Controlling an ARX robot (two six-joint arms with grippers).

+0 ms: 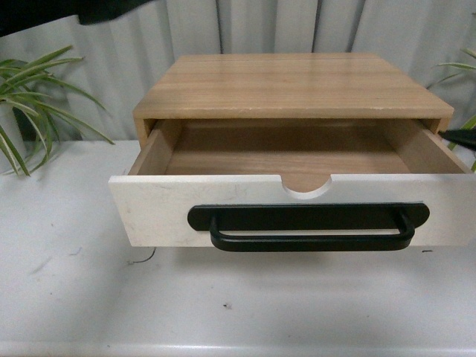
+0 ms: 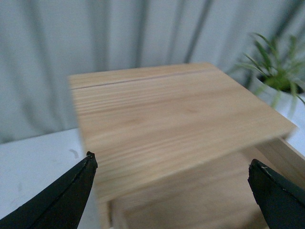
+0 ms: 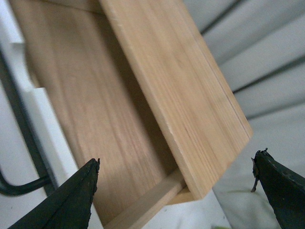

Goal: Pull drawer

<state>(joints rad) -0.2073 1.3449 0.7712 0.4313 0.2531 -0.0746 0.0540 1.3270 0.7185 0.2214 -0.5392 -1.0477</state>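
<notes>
The drawer (image 1: 156,212) stands pulled out of the wooden cabinet (image 1: 290,85), its light wood floor bare. On its white front are a long black bar handle (image 1: 309,227) and a semicircular notch (image 1: 307,186). My left gripper (image 2: 171,164) hangs open above the cabinet top (image 2: 167,109) and the drawer's inside (image 2: 200,200), touching nothing. My right gripper (image 3: 176,161) is open over the drawer's right end (image 3: 95,100), beside the cabinet's corner (image 3: 200,191). One black fingertip (image 1: 455,137) shows at the front view's right edge.
The cabinet sits on a white table (image 1: 223,312) before a grey curtain (image 1: 111,52). Green plants stand at the left (image 1: 30,97) and right (image 1: 467,71). A dark shape (image 1: 67,11) hangs at the top left.
</notes>
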